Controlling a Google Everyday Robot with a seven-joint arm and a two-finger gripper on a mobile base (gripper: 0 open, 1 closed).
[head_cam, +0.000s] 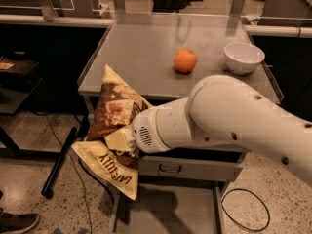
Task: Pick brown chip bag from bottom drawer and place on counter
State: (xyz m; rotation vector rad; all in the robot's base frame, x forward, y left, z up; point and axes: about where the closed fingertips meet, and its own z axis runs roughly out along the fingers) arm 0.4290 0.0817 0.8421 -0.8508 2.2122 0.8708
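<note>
The brown chip bag (111, 130) hangs in the air in front of the cabinet's left front corner, its top corner showing above the counter (146, 52) edge. My gripper (124, 143) is shut on the bag's middle, at the end of my white arm (229, 116) that reaches in from the right. The bottom drawer (165, 211) stands pulled out below; its grey floor shows under the bag and arm. The bag's lower cream part with lettering hangs down to the left of the drawer.
An orange (185, 60) and a white bowl (243, 57) sit on the counter's right half. A closed upper drawer with a handle (169, 168) is under my arm. Black cables and a dark stand leg (58, 162) lie on the floor at left; a shoe (17, 222) is at bottom left.
</note>
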